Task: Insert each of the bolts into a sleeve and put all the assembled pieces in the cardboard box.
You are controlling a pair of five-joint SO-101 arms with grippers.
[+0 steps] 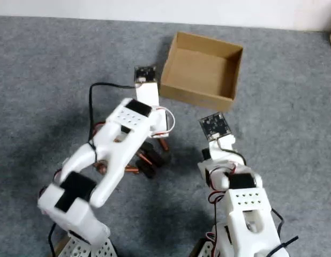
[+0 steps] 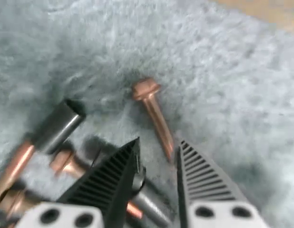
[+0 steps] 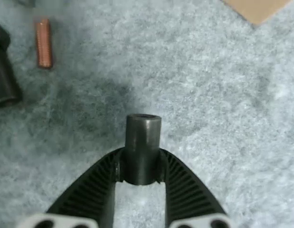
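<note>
Our right gripper (image 3: 140, 164) is clenched on a dark sleeve (image 3: 143, 130), bore outward; our left gripper (image 2: 159, 145) hangs spread over a copper bolt (image 2: 151, 111) lying on the grey mat (image 2: 232, 71). We should pinch its shank squarely, clear of the neighbouring sleeves and bolts (image 2: 59, 126) just beside, which could snag; the cardboard box (image 1: 195, 97) stands nearby.

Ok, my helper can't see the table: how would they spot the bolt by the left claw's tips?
Find the cardboard box on the grey carpet; the left claw hangs open in front of it, beside a heap of bolts and dark sleeves. The bolt lies alone past the claw's tips: bare copper, flanged head, no sleeve on it.
</note>
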